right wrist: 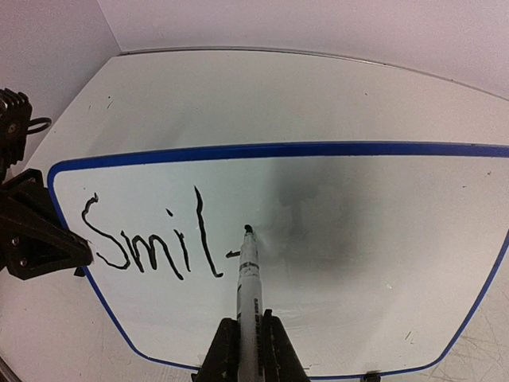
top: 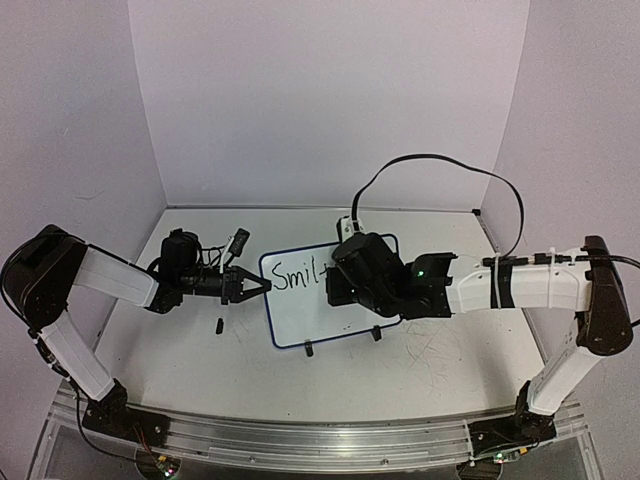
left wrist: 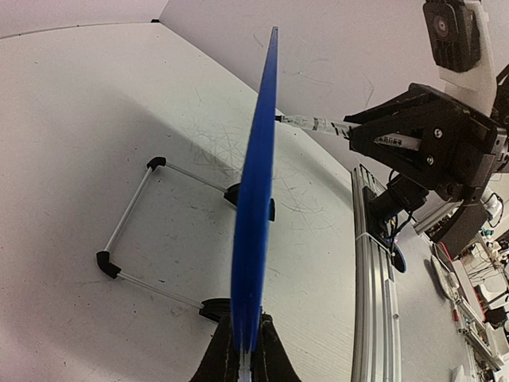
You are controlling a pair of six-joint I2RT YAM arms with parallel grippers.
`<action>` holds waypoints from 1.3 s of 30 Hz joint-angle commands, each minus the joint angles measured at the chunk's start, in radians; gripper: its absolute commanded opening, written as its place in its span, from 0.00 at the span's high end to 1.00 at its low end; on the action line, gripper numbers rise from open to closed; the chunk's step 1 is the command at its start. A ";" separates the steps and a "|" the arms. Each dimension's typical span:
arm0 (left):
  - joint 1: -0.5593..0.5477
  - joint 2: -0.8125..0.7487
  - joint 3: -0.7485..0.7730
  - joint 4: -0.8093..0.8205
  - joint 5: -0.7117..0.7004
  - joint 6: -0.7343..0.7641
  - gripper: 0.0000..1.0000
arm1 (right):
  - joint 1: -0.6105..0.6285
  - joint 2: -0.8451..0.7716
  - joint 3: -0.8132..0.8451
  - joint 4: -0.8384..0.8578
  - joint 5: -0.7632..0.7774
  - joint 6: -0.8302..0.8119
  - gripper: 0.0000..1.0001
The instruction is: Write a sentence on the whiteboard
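Note:
The whiteboard (top: 300,310), white with a thin blue rim, stands tilted on two black clip feet at the table's middle. It shows edge-on in the left wrist view (left wrist: 256,199) and face-on in the right wrist view (right wrist: 358,263). The sentence (right wrist: 151,243) reads "Smil" in black, with a short fresh stroke after it; it also shows in the top view (top: 297,274). My left gripper (top: 262,284) is shut on the board's left rim (left wrist: 246,350). My right gripper (right wrist: 248,350) is shut on a white marker (right wrist: 249,278), whose black tip touches the board just right of the "l".
A small black cap (top: 218,325) lies on the table left of the board. A wire stand (left wrist: 131,215) with black corners lies behind the board. Grey scribble scratches (top: 430,350) mark the tabletop. An aluminium rail (top: 320,440) runs along the near edge.

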 commanded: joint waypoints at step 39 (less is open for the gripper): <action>-0.003 0.017 0.024 -0.026 -0.010 0.015 1.00 | 0.002 -0.081 -0.058 0.026 0.074 0.038 1.00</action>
